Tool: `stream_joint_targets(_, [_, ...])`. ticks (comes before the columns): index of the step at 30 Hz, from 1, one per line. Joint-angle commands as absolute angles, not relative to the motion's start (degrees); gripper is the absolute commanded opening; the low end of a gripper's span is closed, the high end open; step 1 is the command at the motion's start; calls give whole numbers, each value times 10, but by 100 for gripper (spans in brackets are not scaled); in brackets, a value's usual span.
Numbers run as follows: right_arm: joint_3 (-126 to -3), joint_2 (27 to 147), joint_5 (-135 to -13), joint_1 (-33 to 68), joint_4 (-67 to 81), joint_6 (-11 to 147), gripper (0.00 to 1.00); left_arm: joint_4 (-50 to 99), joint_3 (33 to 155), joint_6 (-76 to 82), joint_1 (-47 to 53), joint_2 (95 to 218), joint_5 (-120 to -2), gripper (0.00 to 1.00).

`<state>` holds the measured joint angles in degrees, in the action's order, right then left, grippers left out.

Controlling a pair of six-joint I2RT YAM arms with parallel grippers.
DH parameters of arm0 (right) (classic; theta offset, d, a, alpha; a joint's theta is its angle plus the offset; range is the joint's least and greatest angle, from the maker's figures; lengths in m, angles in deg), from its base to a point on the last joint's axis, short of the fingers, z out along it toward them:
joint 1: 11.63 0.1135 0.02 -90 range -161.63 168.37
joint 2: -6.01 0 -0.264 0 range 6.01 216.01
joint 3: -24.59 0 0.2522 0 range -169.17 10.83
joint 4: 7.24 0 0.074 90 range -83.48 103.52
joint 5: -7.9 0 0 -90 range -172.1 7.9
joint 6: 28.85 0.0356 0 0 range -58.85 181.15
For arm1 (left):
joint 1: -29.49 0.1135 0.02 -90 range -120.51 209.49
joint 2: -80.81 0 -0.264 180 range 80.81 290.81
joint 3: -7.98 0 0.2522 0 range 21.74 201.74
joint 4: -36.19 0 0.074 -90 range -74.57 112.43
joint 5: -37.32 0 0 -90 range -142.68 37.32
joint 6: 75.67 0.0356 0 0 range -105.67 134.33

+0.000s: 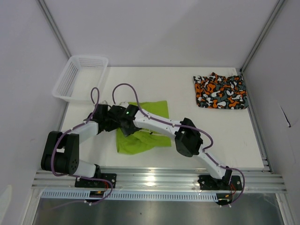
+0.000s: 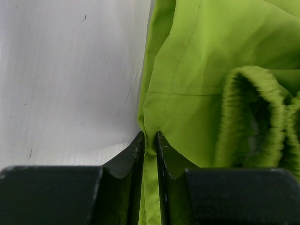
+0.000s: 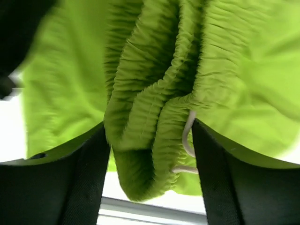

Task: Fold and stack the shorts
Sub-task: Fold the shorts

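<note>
Green shorts [image 1: 140,136] bunched on the counter [image 1: 225,140]: left end effector [image 2: 150,140] clenched on a fabric edge, right end effector [image 3: 149,124] parted around the waistband, which may slump and spoil the fold

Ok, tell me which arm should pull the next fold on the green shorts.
Left. The left pincer is shut on an edge of the lime green shorts, so it can likely pull the fold. The right pincer stands open, the waistband merely between its spread fingers.

White mesh basket [image 1: 70,77] at table's [image 1: 225,136] far-left corner, metal rail [image 1: 159,180] nearside
</note>
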<state>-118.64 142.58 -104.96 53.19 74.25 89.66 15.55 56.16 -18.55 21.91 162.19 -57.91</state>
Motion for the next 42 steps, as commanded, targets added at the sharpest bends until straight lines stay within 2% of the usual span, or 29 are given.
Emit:
stream_joint_targets(1, [-1129, 1351, -977, 538, 598, 891, 71, 156, 559, -172, 223, 1626, -587, 18])
stream_joint_targets(4, [-1010, 1247, -890, 539, 461, 871, 81, 157, 559, -172, 223, 1627, -587, 18])
stream_joint_targets(6, [-942, 1190, -829, 523, 402, 874, 83, 155, 559, -173, 223, 1626, -587, 18])
stream_joint_targets(11, [-802, 1103, -733, 477, 276, 900, 68, 155, 560, -174, 224, 1625, -587, 18])
stream_joint_targets(13, [-752, 1073, -720, 452, 246, 912, 68, 152, 560, -175, 224, 1623, -588, 18])
stream_joint_targets(16, [-755, 1076, -739, 428, 259, 914, 77, 151, 559, -178, 225, 1613, -594, 19])
stream_joint_targets(19, [-762, 1094, -751, 411, 270, 907, 78, 153, 557, -182, 225, 1604, -600, 20])
stream_joint_targets(22, [-760, 1116, -755, 391, 257, 914, 77, 151, 560, -182, 225, 1601, -601, 20])
stream_joint_targets(26, [-750, 1149, -793, 374, 237, 938, 65, 155, 555, -181, 225, 1603, -605, 20])
stream_joint_targets(29, [-742, 1173, -815, 366, 220, 973, 59, 160, 551, -181, 225, 1607, -608, 20])
stream_joint_targets(31, [-728, 1182, -813, 362, 195, 988, 61, 165, 549, -181, 225, 1609, -609, 20])
stream_joint_targets(34, [-733, 1210, -804, 363, 187, 1003, 73, 167, 548, -180, 225, 1610, -610, 20])
stream_joint_targets(37, [-745, 1235, -784, 370, 180, 1002, 75, 168, 548, -180, 225, 1609, -611, 20])
stream_joint_targets(39, [-749, 1248, -773, 378, 177, 1001, 75, 171, 547, -180, 225, 1609, -612, 19])
stream_joint_targets(42, [-746, 1251, -759, 394, 163, 999, 64, 172, 546, -180, 224, 1610, -613, 19])
